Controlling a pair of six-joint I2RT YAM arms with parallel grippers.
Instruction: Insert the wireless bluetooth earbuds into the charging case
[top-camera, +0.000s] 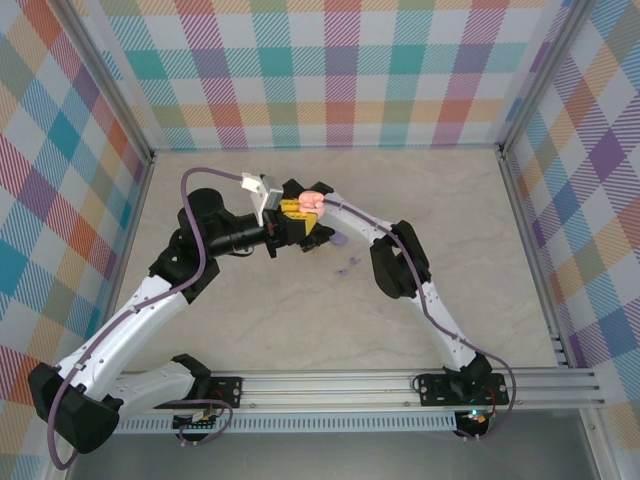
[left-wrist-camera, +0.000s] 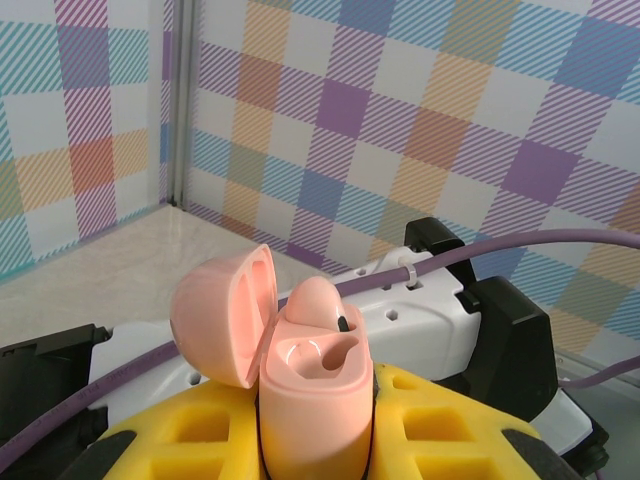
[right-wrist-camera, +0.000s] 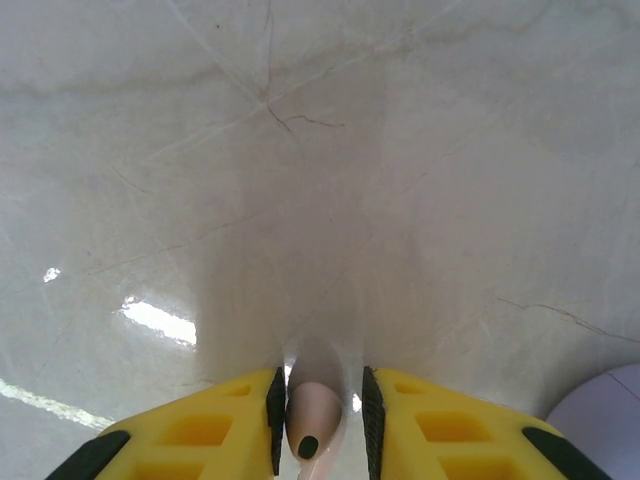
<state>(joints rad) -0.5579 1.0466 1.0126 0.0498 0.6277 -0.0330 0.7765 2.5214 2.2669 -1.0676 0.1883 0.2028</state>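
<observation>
1. Left wrist view: the left gripper (left-wrist-camera: 315, 445) is clamping the lower body of the pink case (left-wrist-camera: 315, 395) between its yellow fingers, with the jaws drawn almost fully together on it. The lid (left-wrist-camera: 220, 315) is standing open to the left.
2. A seated earbud (left-wrist-camera: 316, 298), pale pink, is apparently resting in the far socket. The near socket is showing empty.
3. Right wrist view: the right gripper (right-wrist-camera: 320, 405) is closing around an earbud (right-wrist-camera: 307, 420), also pale pink, in a narrow gap between its pads. The dark tip is facing the camera and the table (right-wrist-camera: 300, 150) is lying below.
4. Top view: both grippers are mid-table, the left holding the case raised well above the right. The lilac earbuds (top-camera: 350, 264) are lying loose on the table just beside the right arm, apart from the case.
5. Handling judgement: the earbuds are looking very light, hard, glossy and rounded, so they are likely to twist or slip under pressure. Pinching lightly across the widest part, leaving the insertion end free, is advisable.
6. The case is looking rigid, with the hinge as its weak point. Gripping the body below the lid is the sound hold.
</observation>
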